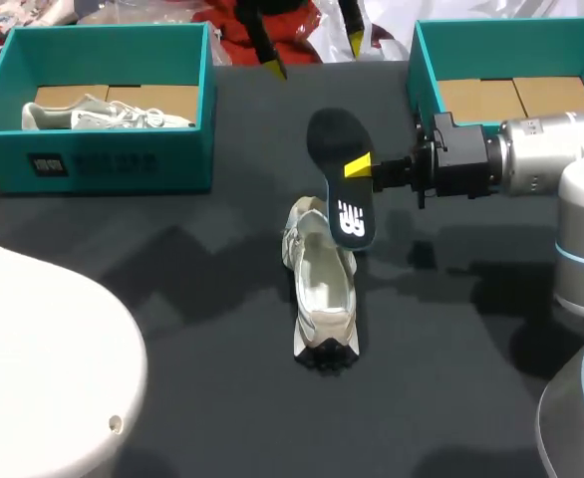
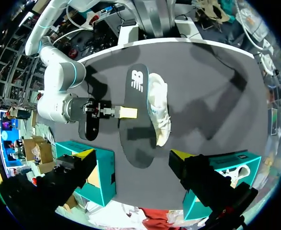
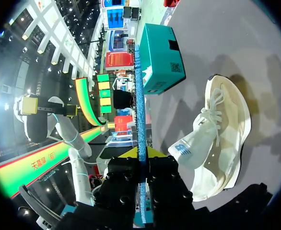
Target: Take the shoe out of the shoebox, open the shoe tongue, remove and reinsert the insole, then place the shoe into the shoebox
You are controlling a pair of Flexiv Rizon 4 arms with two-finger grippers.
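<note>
Head view, right end effector (image 1: 358,167) pinching insole (image 1: 345,206) over shoe (image 1: 322,291), left end effector (image 2: 134,156) wide, teal shoeboxes (image 1: 113,161) behind

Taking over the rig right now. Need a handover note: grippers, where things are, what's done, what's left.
Left gripper: open, empty, up off the table.
Right gripper: shut on the insole, held flat, well above the shoe.
Shoe: on the table between the boxes, tongue folded open.
Right shoebox: empty. Left shoebox: holds a second shoe.
Done: shoe out, tongue open, insole out.
Left: reinsert insole, put shoe in shoebox.
</note>
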